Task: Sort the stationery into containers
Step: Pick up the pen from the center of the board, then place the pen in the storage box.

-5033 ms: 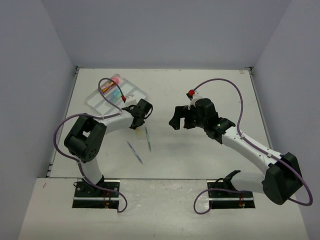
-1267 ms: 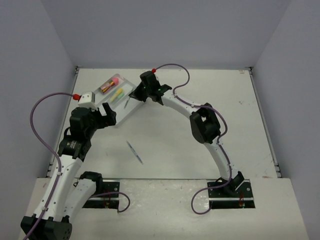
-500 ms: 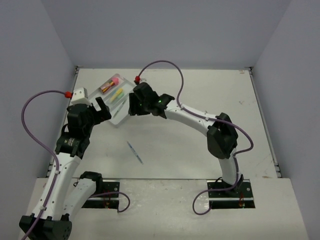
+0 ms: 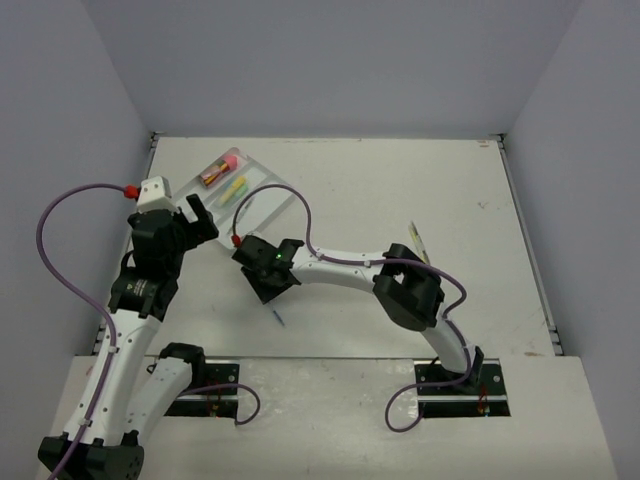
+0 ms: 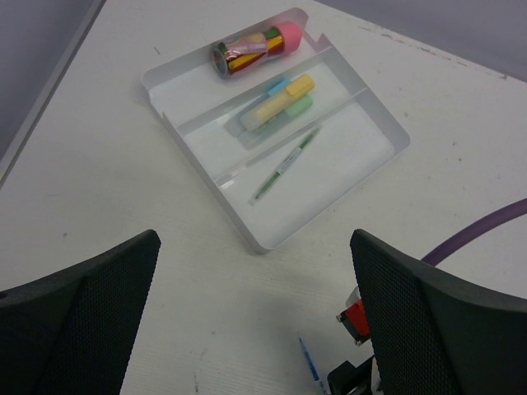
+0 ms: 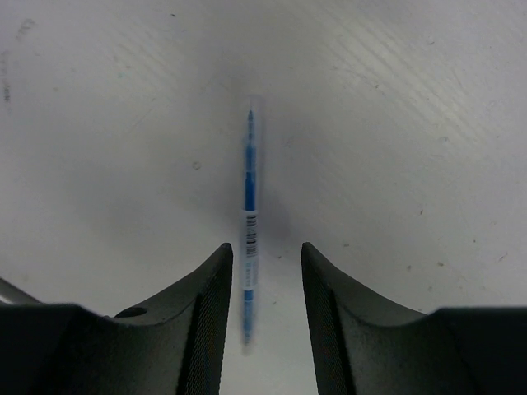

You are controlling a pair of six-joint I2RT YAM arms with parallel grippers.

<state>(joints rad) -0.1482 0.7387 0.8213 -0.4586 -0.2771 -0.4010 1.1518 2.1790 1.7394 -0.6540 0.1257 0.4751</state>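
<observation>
**Q:** Which parts does the figure show, largest first?

**A:** The table [image 4: 420, 180]. On its far left lies the three-compartment tray [image 5: 346, 156]. The right tool [image 6: 265, 247] is low over the table, nearer the robot than the tray. The left tool [image 5: 254, 239] is raised beside the tray, its jaws spread wide and holding nothing.

**Q:** And the object concerned?

**A:** A thin blue pen [image 6: 247, 193], flat on the table, apart from the tray. The right tool's jaws stand partly apart astride its labelled lower half. A gap shows on either side, so nothing is gripped yet.

**Q:** How should it handle?

**A:** It is probably light and stiff, and smooth enough to roll or skid. A pinch across the barrel near mid-length looks soundest. A hold close to one end might let it pivot.

**Q:** What else is nearby?

**A:** The tray holds a pink-capped tube [image 5: 254, 49] in one outer compartment, highlighters [image 5: 278, 103] in the middle, and a green pen [image 5: 286, 163] in the other. A purple cable [image 5: 478, 230] arcs between pen and tray. Another thin pen [image 4: 418, 240] lies by the right arm's elbow. The left tool could crowd the approach to the tray.
</observation>
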